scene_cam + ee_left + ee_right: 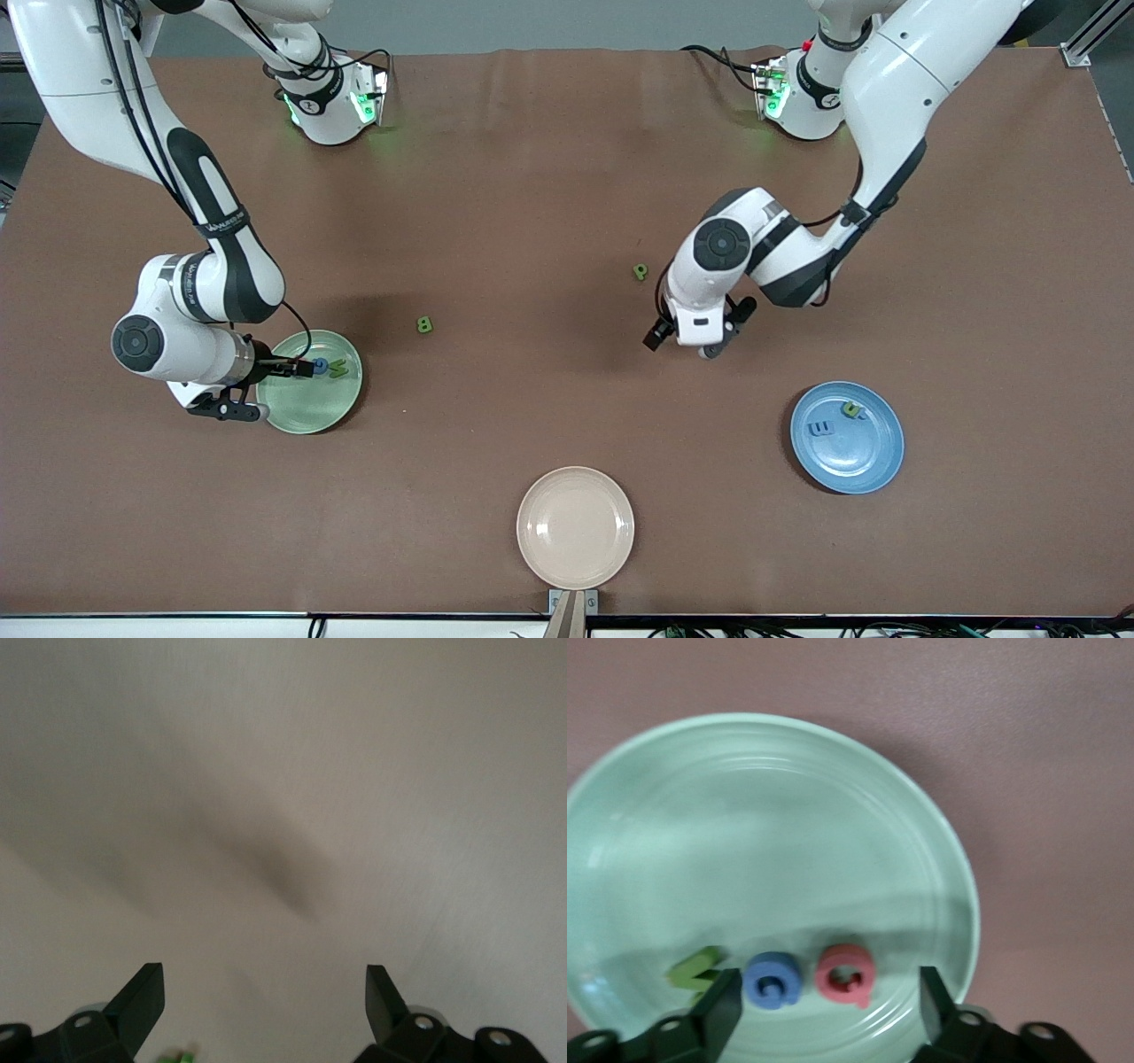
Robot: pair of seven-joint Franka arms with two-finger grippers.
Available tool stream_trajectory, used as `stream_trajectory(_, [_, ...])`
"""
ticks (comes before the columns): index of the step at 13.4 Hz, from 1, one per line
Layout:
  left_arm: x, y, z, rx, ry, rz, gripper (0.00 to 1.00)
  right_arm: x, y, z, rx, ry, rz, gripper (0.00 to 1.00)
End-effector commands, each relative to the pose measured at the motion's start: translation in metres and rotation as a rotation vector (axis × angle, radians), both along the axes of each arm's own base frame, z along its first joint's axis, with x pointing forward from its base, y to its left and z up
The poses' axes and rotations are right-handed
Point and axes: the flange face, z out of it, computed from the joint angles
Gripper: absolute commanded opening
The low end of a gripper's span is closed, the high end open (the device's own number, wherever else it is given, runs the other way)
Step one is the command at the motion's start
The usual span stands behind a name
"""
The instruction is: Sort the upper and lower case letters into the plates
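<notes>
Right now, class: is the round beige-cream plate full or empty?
Empty: the beige-cream plate shows only bare surface, no toy letters on it.

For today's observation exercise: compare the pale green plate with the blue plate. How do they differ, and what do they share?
The pale green plate holds three letters, green, blue and red; the blue plate shows three, two blue, one green. The pale green plate lies toward the right arm's end, under the open right pincer; the blue plate lies toward the left arm's end with no pincer over it. Both are round, shallow and alike in size.
</notes>
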Motion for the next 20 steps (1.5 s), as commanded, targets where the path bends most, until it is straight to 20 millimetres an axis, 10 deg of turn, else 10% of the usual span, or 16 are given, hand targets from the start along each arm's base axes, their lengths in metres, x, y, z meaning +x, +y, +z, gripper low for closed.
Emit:
stream_trajectory(1, [-0.036,-0.015,-0.003,0.010,-0.013,-0.027,0.97,-0.009,0.063,0.025,-0.039,-0.001,-0.120,1.00])
stream_trajectory(7, [-0.094,-0.030,-0.044,0.002,-0.061,-0.118,0.89,-0.050,0.174,0.019,-0.020,-0.014,-0.262,1.00])
stream_trajectory(15, [-0.125,-0.046,-0.060,0.024,-0.054,-0.157,0.63,-0.097,0.230,-0.012,0.027,-0.062,0.123,1.00])
stream_trajectory(20, [-0.119,-0.041,-0.058,0.024,-0.059,-0.144,0.03,-0.114,0.233,-0.025,0.043,-0.089,0.256,0.93])
